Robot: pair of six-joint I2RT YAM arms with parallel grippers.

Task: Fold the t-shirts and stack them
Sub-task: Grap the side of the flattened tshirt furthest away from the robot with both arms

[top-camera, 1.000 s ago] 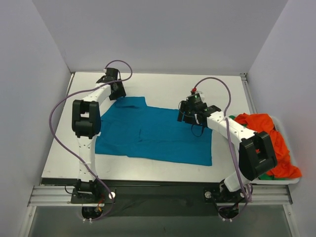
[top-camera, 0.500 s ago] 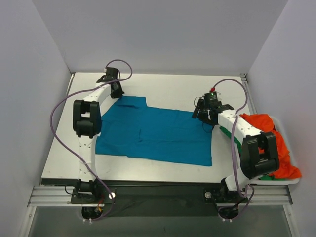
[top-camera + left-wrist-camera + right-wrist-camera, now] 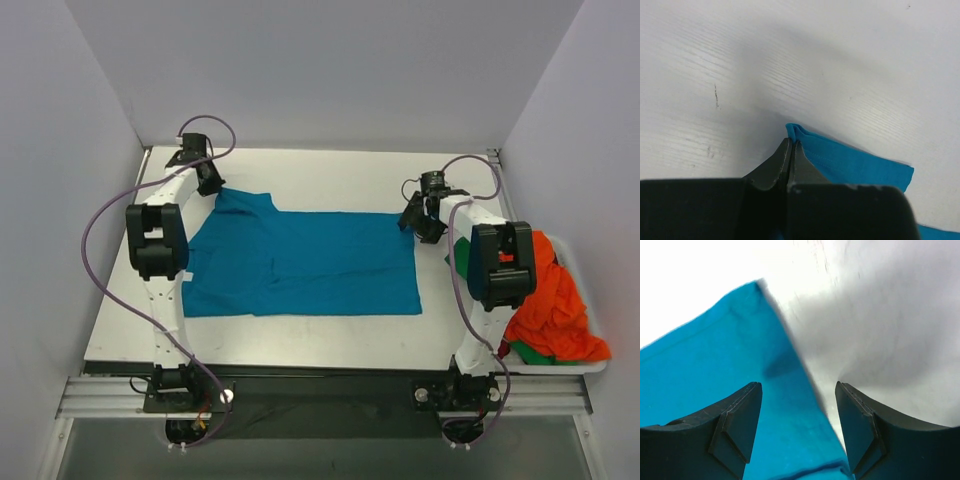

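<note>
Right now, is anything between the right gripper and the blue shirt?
Nothing visible. The open right gripper hangs over the edge of the flat teal-blue cloth t-shirt, with only the white table beside that edge.

White table (image 3: pixel 330 180); teal-blue t-shirt (image 3: pixel 310 265) spread flat

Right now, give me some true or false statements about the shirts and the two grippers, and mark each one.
1. The left gripper is shut on a corner of the teal-blue cloth t-shirt. True.
2. The right gripper is clamped on that shirt. False: its jaws stand open at the shirt's edge.
3. The teal-blue shirt lies spread on the white table. True.
4. The bright orange-red t-shirt lies folded on top of the teal-blue one. False: it sits crumpled at the table's right side, apart from it.
</note>
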